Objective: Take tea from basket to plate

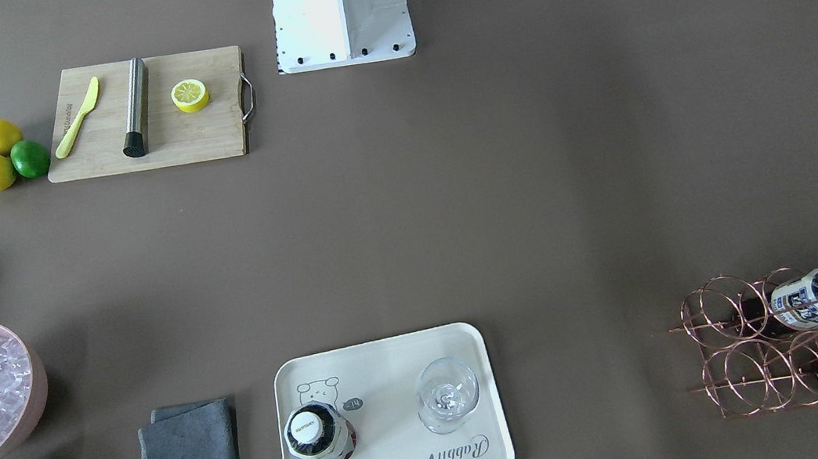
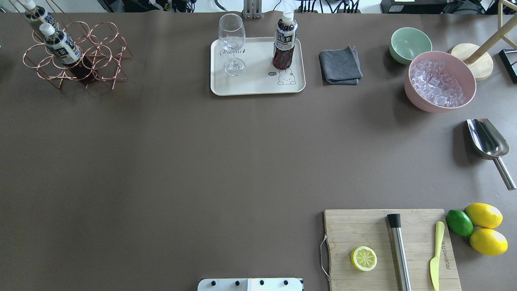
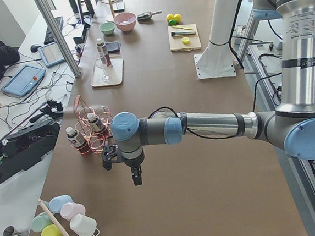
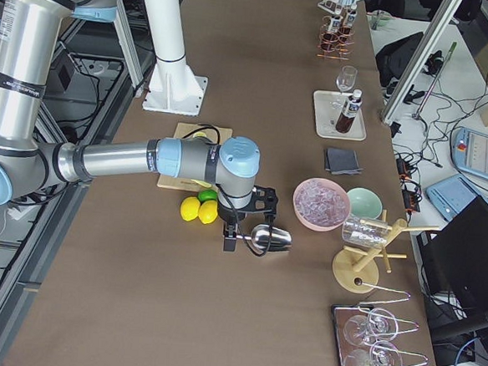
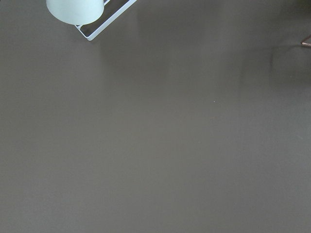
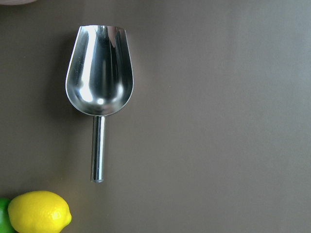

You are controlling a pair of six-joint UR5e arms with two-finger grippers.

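Tea [image 2: 284, 42] stands upright on the plate [image 2: 258, 83] lettered "Rabbit"

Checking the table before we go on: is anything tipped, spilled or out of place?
Nothing stands out. One tea stands upright on the plate beside the glass, two more stand in the basket, and no liquid shows on the table.

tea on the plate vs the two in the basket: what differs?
The plate tea stands free on the plate, next to the glass; the basket teas sit in wire rings of the basket. The plate tea is alone; the basket teas are a pair. All share dark drink, white caps and white-and-blue labels.
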